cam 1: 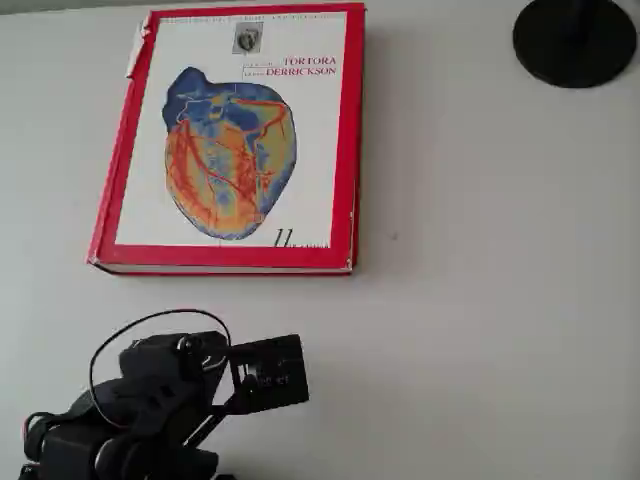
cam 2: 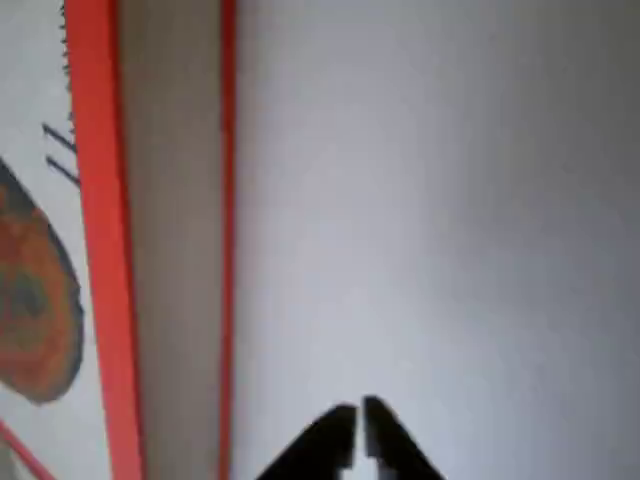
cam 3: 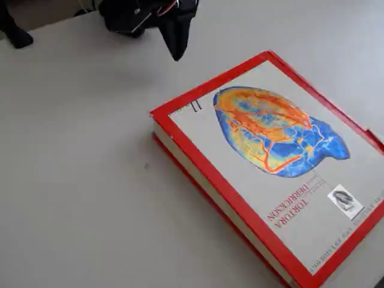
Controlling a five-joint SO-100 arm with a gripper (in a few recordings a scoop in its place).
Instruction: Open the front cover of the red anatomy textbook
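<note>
The red anatomy textbook [cam 1: 342, 150] lies closed and flat on the white table, far left in the overhead view. Its front cover [cam 1: 235, 140] faces up, showing the blue-orange heart picture and "TORTORA DERRICKSON". In the fixed view the textbook [cam 3: 198, 180] fills the right half, its front cover [cam 3: 270, 156] lying down on the pages. My black gripper [cam 1: 272, 372] hovers over bare table, apart from the book's near edge. In the wrist view the gripper [cam 2: 358, 425] is shut and empty, with the book's page edge [cam 2: 170, 250] at the left. The fixed view has the gripper [cam 3: 177, 54] pointing down beyond the book's corner.
A black round base [cam 1: 575, 40] stands at the far right corner of the table in the overhead view. Bare white table [cam 1: 480, 300] spreads to the right of the book and the arm. A black foot [cam 3: 13, 33] sits at the top left of the fixed view.
</note>
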